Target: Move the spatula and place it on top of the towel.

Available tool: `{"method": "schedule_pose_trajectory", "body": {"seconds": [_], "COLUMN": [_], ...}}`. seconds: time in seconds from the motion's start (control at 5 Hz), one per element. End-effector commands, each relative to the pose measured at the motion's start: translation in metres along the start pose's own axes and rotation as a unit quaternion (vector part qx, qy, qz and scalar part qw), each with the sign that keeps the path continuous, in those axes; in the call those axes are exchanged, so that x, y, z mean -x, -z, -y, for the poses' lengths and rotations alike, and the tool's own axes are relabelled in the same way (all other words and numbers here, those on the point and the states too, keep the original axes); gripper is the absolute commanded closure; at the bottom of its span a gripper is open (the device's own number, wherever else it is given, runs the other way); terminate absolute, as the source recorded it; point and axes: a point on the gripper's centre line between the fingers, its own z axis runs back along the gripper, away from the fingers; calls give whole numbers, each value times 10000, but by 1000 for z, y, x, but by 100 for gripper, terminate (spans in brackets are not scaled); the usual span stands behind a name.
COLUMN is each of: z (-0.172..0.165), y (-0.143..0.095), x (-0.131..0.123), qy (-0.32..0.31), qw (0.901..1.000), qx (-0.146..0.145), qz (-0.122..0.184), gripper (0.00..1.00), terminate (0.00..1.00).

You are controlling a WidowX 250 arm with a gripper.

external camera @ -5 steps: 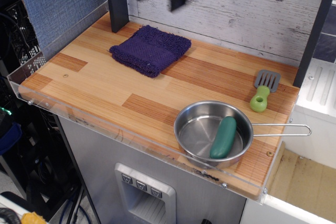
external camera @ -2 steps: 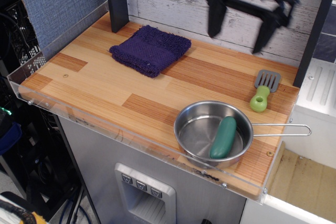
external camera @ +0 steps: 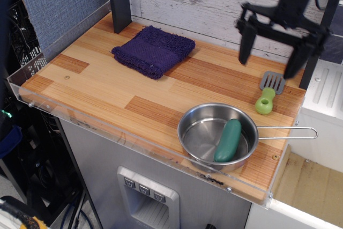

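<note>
Gripper: the gripper (external camera: pixel 272 57) hangs in the upper right of the frame, above the surface, its jaws spread wide with nothing between them.
Just changed: a second ago it was at the top centre of the frame, above the towel; a moment later it was further right; now it is further right again and lower, one finger left of the spatula's blade and the other just above and right of it.
Meaning for the task: I judge this to be the approach for the pick. The arm has crossed to the spatula's side, but no grasp has begun.
Spatula: the spatula (external camera: pixel 267 94) lies flat at the right edge of the wooden surface (external camera: pixel 107 87), grey blade toward the back, lime-green handle toward the front, in the same place as in both earlier frames.
Towel: the towel (external camera: pixel 153 50) sits upper left of centre, well apart from the spatula, unmoved and bare on top.
Other things: the steel pan (external camera: pixel 197 132) with the dark green pickle-shaped thing (external camera: pixel 228 140) inside stands just in front of the spatula, unchanged.
Next move calls for: a descent to straddle the handle, probably, staying clear of the pan's rim.
</note>
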Motion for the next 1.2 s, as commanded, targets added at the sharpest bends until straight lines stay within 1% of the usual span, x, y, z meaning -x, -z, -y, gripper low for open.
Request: {"method": "schedule_pose_trajectory", "body": {"seconds": [0.0,0.2,0.4,0.6,0.8,1.0], "z": [8,4,4,9,15,16], "y": [22,39,46,54,62,63], "x": [-29,-34,-33,-32,-35,-35], "qy": [402,571,653,673,699,715], "qw": [9975,9945,9910,9907,9910,9920], "qx": [84,36,11,12,33,1], "qz": [578,880,1169,1182,1143,1045], "gripper": [0,0,0,0,100,100], "terminate": [0,0,0,0,0,0]}}
